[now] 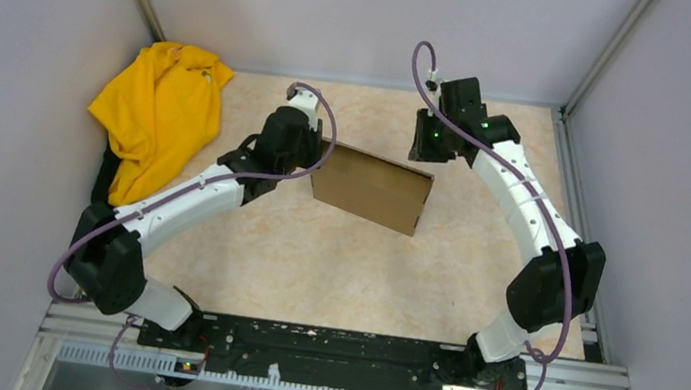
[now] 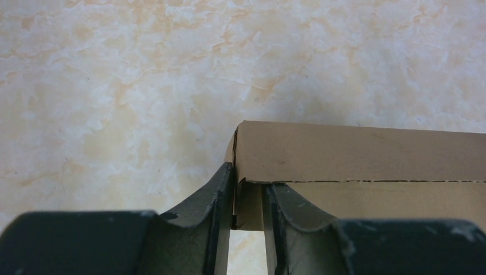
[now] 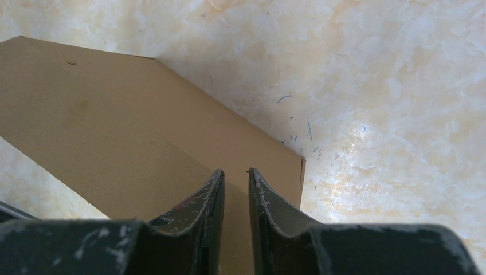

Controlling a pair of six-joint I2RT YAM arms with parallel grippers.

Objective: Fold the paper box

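The paper box (image 1: 373, 187) is plain brown cardboard, folded into a shallow closed shape, and lies mid-table at a slight angle. My left gripper (image 1: 315, 163) is at its left end. In the left wrist view the box (image 2: 355, 152) fills the right half, and the left gripper (image 2: 249, 175) stands a little open, astride the box's end wall without pinching it. My right gripper (image 1: 425, 150) hovers over the far right corner of the box (image 3: 114, 132). Its fingers (image 3: 235, 172) are narrowly apart with nothing between them.
A crumpled yellow cloth garment (image 1: 158, 115) lies at the back left by the wall. Grey walls close in the left, back and right sides. The metal mounting rail (image 1: 330, 354) runs along the near edge.
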